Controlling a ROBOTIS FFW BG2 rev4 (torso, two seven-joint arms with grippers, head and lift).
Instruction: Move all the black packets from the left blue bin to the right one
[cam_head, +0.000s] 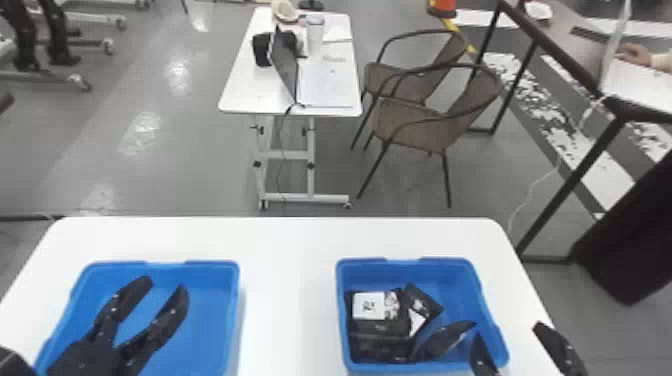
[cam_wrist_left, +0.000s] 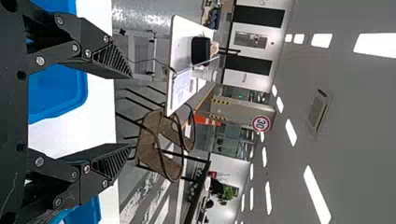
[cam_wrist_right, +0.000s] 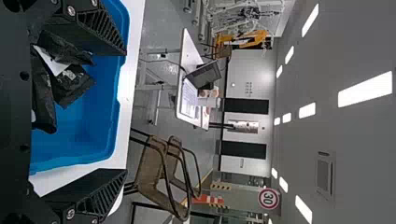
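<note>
The likeliest trouble now is a false finish: the black plastic packets (cam_head: 379, 327), some with white labels, lie heaped in the right-hand blue plastic bin (cam_head: 417, 261), but the black left gripper (cam_head: 165, 283) covers part of the left-hand blue plastic bin (cam_head: 165, 264), so a packet under it could be missed. That pincer stands open with nothing between its fingers. The black right gripper (cam_wrist_right: 126, 111) is spread wide and holds nothing, one finger over the right bin; if it lowers or sweeps sideways, that finger could snag a loose packet or knock the rim, shifting the bin.
</note>
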